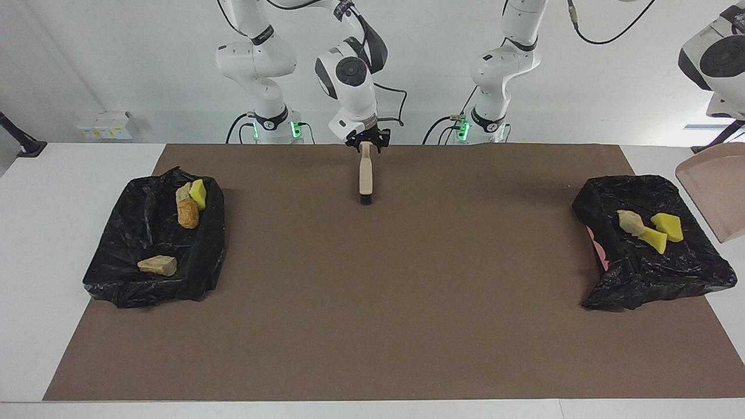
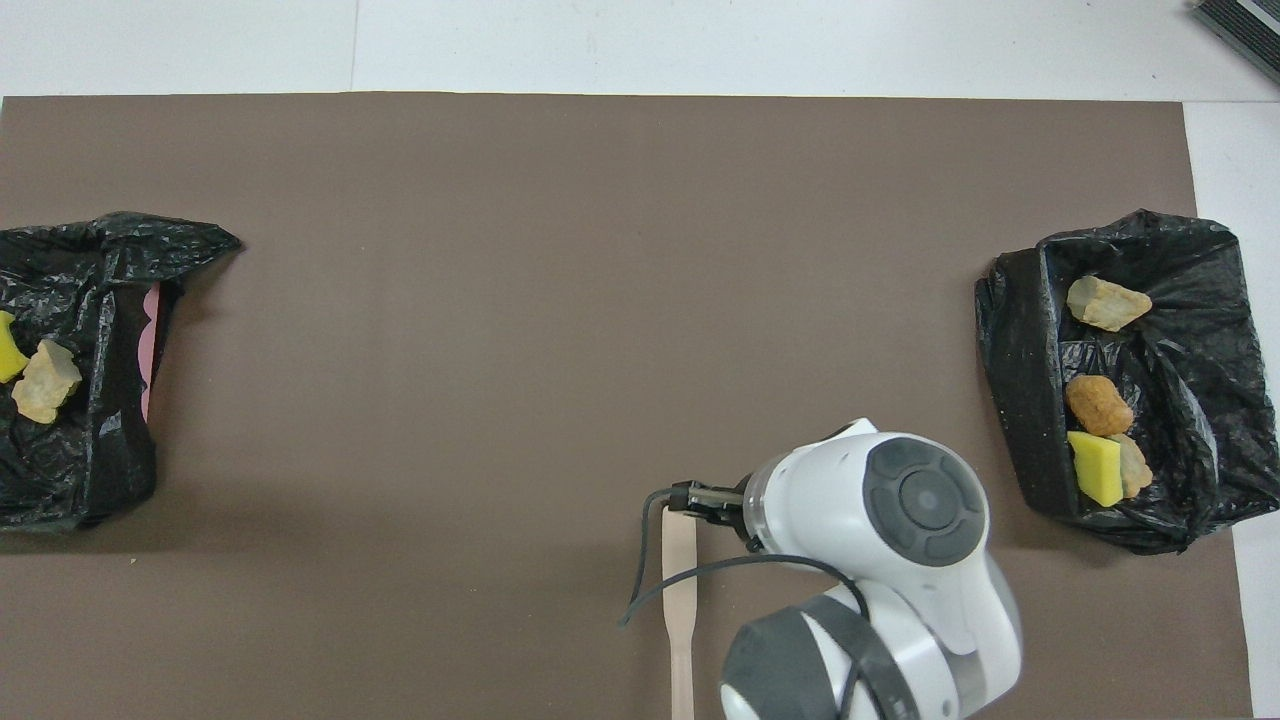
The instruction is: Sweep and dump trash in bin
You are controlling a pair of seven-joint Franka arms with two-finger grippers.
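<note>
A wide brown mat (image 1: 372,326) is spread over the white table (image 1: 70,174), and two bins lined with crumpled black bags are set at its ends: the bin at the left arm's end (image 1: 640,279) and the bin at the right arm's end (image 1: 134,285). A beige plastic dustpan (image 1: 713,192), apparently emptied, is held in the air just beside the former bin by the left gripper (image 1: 730,119), which is clamped on it at the picture's edge. A beige-handled brush with black bristles (image 1: 365,174) is laid flat on the mat near the robots; the right gripper (image 1: 366,139) is raised well above the brush with its jaws spread wide and nothing gripped. The trash is found in the bins only: a tan lump (image 1: 630,221) and yellow sponge chunks (image 1: 668,226) in one, further bread-like lumps (image 1: 187,212) and a yellow chunk (image 1: 198,193) in the other. The job is judged all but done; the right gripper is already clear of the brush and free to move away, and the dustpan is best set down gently.
</note>
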